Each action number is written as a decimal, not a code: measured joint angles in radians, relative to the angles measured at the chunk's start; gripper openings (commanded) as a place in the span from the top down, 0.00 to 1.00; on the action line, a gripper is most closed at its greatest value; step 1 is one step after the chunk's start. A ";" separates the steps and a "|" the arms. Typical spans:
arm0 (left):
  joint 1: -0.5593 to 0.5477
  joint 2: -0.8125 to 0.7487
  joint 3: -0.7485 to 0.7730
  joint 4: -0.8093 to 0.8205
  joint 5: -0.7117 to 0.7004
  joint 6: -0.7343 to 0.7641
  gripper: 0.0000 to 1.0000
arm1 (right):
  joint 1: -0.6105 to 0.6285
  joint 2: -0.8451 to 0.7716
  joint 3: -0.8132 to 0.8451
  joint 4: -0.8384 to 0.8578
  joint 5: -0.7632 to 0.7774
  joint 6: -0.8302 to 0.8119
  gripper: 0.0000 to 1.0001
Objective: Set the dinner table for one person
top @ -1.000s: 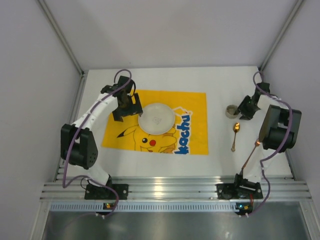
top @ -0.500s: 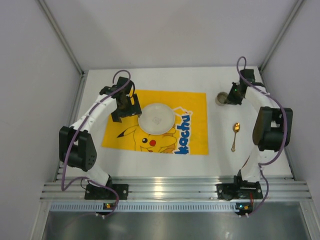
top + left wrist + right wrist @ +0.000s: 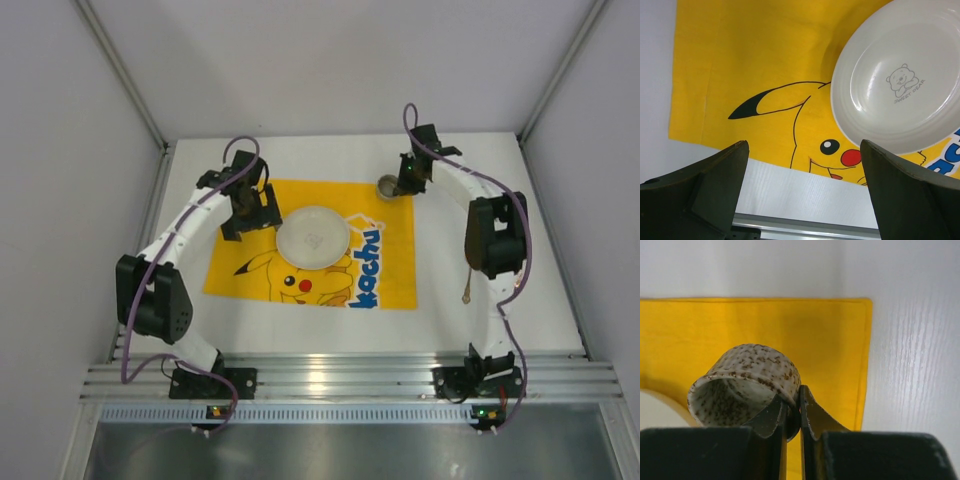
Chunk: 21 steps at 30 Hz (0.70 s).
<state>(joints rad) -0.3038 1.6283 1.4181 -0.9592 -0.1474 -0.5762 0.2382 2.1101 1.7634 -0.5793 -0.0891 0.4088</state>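
The white surface (image 3: 300, 325) spreads beneath both claws, reaching from the ribbed aluminium rail (image 3: 340, 380) at the arms' bases out to the far walls. On it lies the yellow Pikachu mat (image 3: 395, 225), flat, under the left claw (image 3: 248, 215) and running across to just below the right claw (image 3: 405, 180), whose fingers sit over the mat's far right corner. The white plate (image 3: 313, 237) rests on the mat just beside the left claw, on the side toward the right claw; from the left wrist it shows a small bear print in its middle (image 3: 902, 82) and covers part of the Pikachu drawing. The left claw (image 3: 802, 150) is spread wide with nothing between its fingers, over the mat's left part and apart from the plate. The right claw (image 3: 800, 395) is pressed together on the wall of the speckled cup (image 3: 747, 380), one finger inside the rim and one outside, with the cup's mouth tipped to the side; whether the cup (image 3: 388, 186) touches the mat cannot be told. A spoon (image 3: 467, 290) lies on the bare surface well behind the right claw, toward that arm's base, mostly hidden by the arm.
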 measured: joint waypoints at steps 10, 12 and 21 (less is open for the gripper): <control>0.000 -0.055 -0.040 -0.014 -0.011 0.000 0.01 | 0.047 0.111 0.069 -0.113 0.023 0.009 0.25; 0.000 -0.055 -0.040 -0.014 -0.013 0.000 0.02 | 0.053 0.109 0.093 -0.116 0.024 0.001 0.16; -0.005 -0.108 -0.007 0.024 -0.030 0.033 0.01 | 0.054 -0.237 -0.025 -0.061 0.074 -0.085 0.00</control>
<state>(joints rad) -0.3088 1.5204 1.4109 -0.9356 -0.1772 -0.5430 0.2924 1.8729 1.7386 -0.6403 -0.0151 0.3241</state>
